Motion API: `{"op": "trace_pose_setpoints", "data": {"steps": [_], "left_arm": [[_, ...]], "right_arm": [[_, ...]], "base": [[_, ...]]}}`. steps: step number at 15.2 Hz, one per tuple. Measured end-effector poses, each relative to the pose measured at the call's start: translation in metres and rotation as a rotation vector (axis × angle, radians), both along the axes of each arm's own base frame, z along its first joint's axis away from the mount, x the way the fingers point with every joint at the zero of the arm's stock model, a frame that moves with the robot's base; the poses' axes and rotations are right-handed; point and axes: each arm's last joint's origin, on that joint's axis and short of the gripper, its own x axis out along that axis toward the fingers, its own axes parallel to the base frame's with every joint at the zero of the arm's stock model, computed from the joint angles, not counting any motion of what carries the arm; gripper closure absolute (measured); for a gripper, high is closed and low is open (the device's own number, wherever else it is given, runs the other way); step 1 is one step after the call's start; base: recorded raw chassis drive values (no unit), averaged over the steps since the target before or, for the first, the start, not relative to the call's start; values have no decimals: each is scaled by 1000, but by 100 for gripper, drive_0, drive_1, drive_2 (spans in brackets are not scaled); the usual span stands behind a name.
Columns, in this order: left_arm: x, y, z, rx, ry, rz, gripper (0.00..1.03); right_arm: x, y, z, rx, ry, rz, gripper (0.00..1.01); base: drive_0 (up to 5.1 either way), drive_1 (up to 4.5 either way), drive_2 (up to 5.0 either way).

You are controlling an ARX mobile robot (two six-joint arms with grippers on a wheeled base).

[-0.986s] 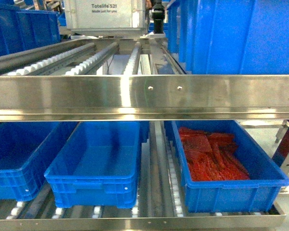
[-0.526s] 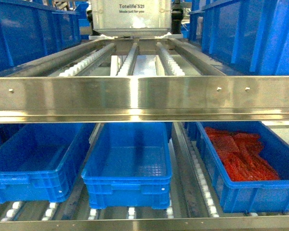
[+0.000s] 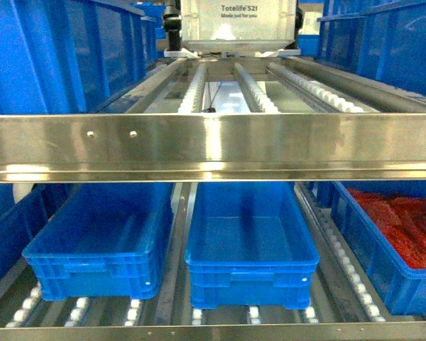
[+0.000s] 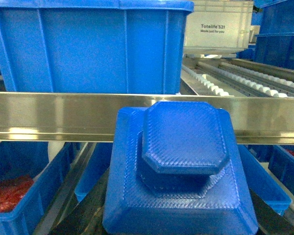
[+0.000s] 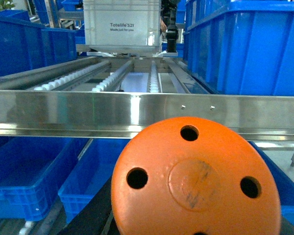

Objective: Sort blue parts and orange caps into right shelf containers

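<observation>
A blue part (image 4: 179,171), a square base with an octagonal raised top, fills the lower middle of the left wrist view. My left gripper (image 4: 179,229) is shut on it, and only dark finger edges (image 4: 85,220) show beside it. In the right wrist view an orange cap (image 5: 196,178), round with several holes, sits in my shut right gripper (image 5: 196,230). Blue containers stand on the lower shelf: a left one (image 3: 92,245) and a middle one (image 3: 252,241), both bare inside, and a right one (image 3: 405,273) holding red pieces. Neither gripper shows in the head view.
A steel rail (image 3: 213,145) crosses in front of the shelf, above the lower crates. Roller tracks (image 3: 248,89) run back on the upper level to a white tote (image 3: 238,21). Tall blue crates (image 3: 50,53) stand at the upper left and right.
Everything in the head view has slid to the right. The crate with red pieces is now partly cut by the right edge, and another low blue crate has come in at the left.
</observation>
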Motion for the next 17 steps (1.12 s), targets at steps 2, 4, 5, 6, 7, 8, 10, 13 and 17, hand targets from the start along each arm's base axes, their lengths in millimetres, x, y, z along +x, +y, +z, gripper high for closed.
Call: {"op": "trace_pose_setpoints", "data": {"steps": [2,4,5,6,7,8,10,13,17], "left_arm": [[0,0,0,0,-1,0,60],[0,0,0,0,-2,0,60],[0,0,0,0,-1,0,60],[0,0,0,0,-2,-1,60],[0,0,0,0,0,0,60],[0,0,0,0,-5,0,60],[0,0,0,0,-1,6,60],[0,0,0,0,-1,2,60],[0,0,0,0,-1,2,60]], "right_arm": [[0,0,0,0,-5,0,56],[0,0,0,0,-3,0,56],[0,0,0,0,-2,0,56],[0,0,0,0,-3,0,56],[0,0,0,0,-3,0,56],[0,0,0,0,-2,0,56],[0,0,0,0,-5,4,56],[0,0,0,0,-3,3,56],[0,0,0,0,-3,3,56]], "base": [[-489,251,251],[-489,251,251],[-489,251,251],[-489,251,251],[-489,251,251],[-489,251,251],[0,0,0],[0,0,0],[0,0,0]]}}
